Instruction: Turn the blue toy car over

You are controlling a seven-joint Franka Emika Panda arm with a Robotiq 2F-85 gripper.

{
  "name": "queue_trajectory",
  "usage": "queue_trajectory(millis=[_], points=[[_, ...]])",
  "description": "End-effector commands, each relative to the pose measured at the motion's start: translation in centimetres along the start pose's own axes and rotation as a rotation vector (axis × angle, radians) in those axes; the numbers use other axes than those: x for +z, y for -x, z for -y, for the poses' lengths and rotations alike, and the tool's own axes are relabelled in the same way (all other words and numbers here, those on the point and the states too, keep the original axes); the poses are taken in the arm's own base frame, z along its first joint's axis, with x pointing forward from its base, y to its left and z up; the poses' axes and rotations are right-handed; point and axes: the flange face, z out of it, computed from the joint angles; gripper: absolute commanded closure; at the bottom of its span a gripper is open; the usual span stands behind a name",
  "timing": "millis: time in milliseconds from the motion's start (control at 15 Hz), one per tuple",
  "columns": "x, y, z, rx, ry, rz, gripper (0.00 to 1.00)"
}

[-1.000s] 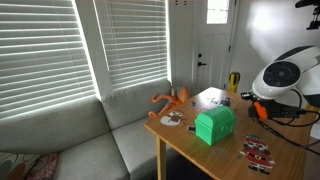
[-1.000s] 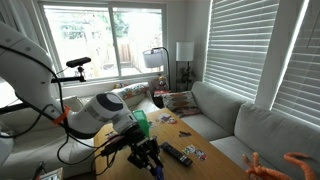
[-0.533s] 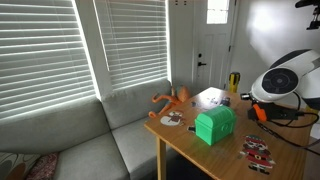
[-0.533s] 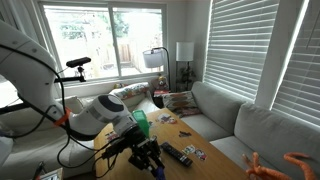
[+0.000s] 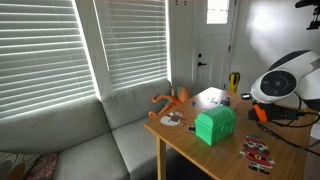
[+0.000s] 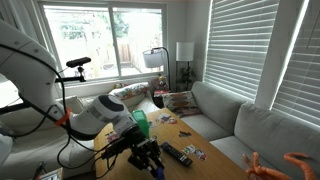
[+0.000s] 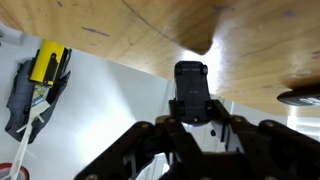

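In the wrist view a small dark blue toy car sits lengthwise between my two finger pads, above the wooden table top. My gripper is shut on its sides. In an exterior view my gripper hangs low over the near end of the table, and the car is too small to make out there. In an exterior view the arm is at the table's right side, and the fingers and car are hidden.
A green box stands mid-table; it also shows behind the arm. An orange long-limbed toy lies at the far corner. Flat red-and-white toys and a black remote control lie on the table. A grey sofa borders it.
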Motion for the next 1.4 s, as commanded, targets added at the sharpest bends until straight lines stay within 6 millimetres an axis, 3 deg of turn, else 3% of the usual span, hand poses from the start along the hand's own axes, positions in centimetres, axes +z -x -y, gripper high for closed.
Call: queue_trajectory(millis=[0,600,667,733,1133,1333], points=[[-0.6,1.1,0.5,-0.008,0.008,-0.056,0.89],[-2.7,4.6,2.4,-0.014,-0.011,-0.078,0.89],[-2.8,4.6,2.5,-0.009,-0.013,-0.076,0.41],[-2.9,4.5,2.5,-0.001,-0.017,-0.069,0.38],[-2.7,2.8,1.5,0.064,-0.013,-0.043,0.01],[-2.6,1.7,0.9,0.093,-0.015,-0.028,0.00]])
